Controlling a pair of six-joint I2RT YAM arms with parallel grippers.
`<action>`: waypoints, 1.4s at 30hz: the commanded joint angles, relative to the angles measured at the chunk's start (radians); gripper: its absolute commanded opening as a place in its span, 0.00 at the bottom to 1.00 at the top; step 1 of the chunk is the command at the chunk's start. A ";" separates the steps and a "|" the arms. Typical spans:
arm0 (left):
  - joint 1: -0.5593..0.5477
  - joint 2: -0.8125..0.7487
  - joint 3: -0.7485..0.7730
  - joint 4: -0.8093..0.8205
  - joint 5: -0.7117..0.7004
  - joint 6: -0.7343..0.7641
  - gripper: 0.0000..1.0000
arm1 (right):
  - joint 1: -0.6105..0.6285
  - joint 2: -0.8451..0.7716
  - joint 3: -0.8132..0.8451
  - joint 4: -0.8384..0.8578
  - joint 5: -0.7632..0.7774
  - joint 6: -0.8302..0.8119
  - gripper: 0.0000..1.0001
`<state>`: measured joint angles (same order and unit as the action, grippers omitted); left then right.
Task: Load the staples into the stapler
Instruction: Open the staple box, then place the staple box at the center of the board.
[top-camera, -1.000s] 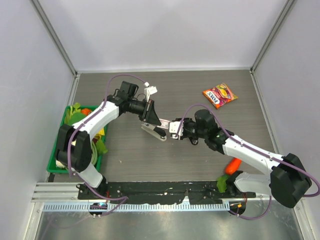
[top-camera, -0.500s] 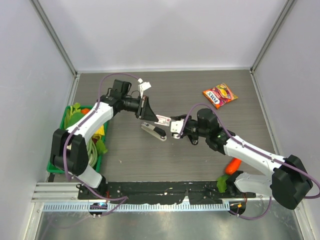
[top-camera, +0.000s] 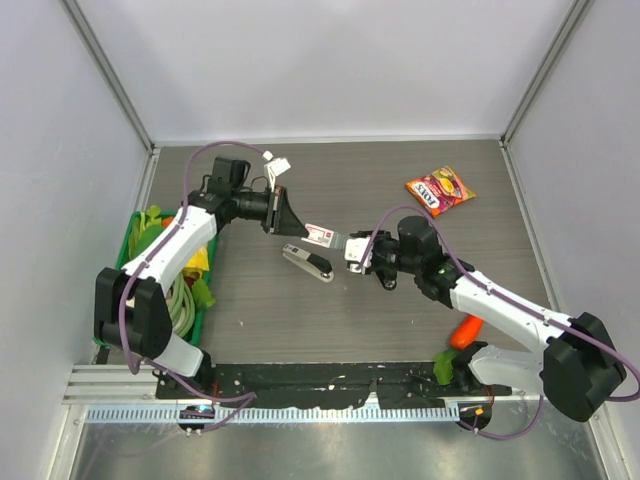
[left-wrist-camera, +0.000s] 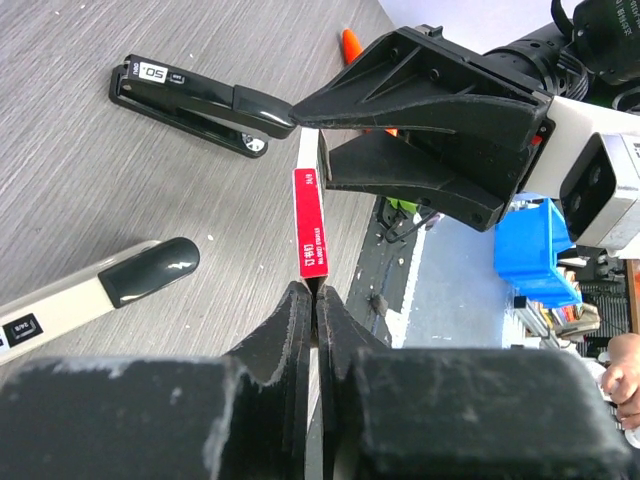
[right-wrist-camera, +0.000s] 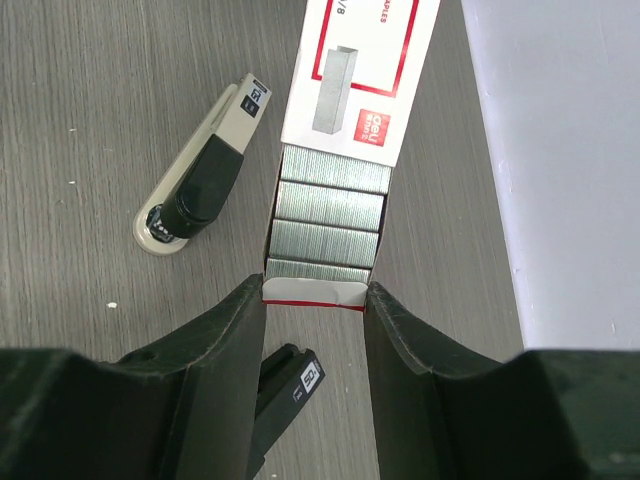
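Several silvery strips fill the staples box (right-wrist-camera: 330, 190) (white, red-labelled).

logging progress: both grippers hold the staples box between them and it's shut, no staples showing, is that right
Not shut: the right wrist view shows the staples box slid open, with rows of staples bare in the tray end that the right gripper grips. The rest holds: the left gripper pinches the opposite end.
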<state>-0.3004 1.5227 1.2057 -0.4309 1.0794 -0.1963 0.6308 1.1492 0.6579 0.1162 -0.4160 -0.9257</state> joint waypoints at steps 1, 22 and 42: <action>0.020 -0.052 0.025 0.008 0.014 0.024 0.00 | -0.011 -0.031 -0.007 -0.016 0.019 0.008 0.46; 0.121 -0.016 0.110 -0.104 -0.039 0.066 0.00 | -0.143 -0.054 -0.003 -0.035 -0.010 0.021 0.46; 0.291 0.326 0.250 -0.203 -0.222 0.222 0.00 | -0.781 -0.125 -0.125 -0.338 -0.190 -0.264 0.45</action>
<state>-0.0162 1.8290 1.4048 -0.6384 0.8623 0.0086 -0.1104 1.0218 0.5579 -0.1253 -0.5537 -1.0603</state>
